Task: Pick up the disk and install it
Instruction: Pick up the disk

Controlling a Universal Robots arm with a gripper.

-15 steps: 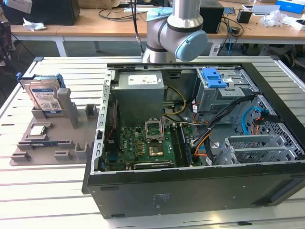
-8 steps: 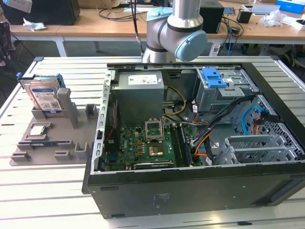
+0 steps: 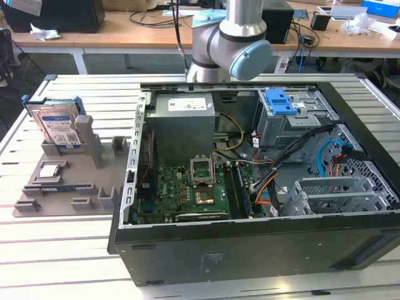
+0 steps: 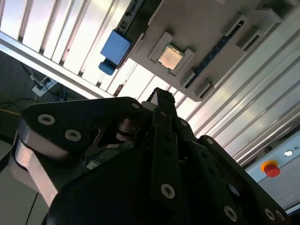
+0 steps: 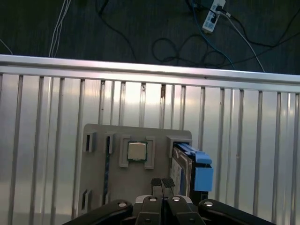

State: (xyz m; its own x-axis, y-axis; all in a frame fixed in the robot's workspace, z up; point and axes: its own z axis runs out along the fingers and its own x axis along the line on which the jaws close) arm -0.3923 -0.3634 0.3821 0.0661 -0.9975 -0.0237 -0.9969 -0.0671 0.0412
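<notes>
while the arm [image 3: 231, 44] rises behind the open computer case [image 3: 250, 250] in the exterior view, the disk [image 3: 57, 128] stands upright on its edge in a slot of the grey holder plate [image 3: 62, 187], at the exterior view's left, apart from the case. bare slats of the table [image 3: 56, 250] lie around the plate.

in the first wrist view, the gripper [image 5: 161, 183] has its fingers pressed together and pinches nothing. the disk [image 5: 180, 171] shows just beside the fingertips, not touching them. a processor chip [image 5: 136, 151] lies in its pocket beside the disk. beyond the plate, the slats run to the table edge [image 5: 150, 68].

in the second wrist view, the gripper [image 4: 161, 96] points toward the plate, and the disk [image 4: 115, 49] sits near the table edge, apart from the fingertips.
</notes>
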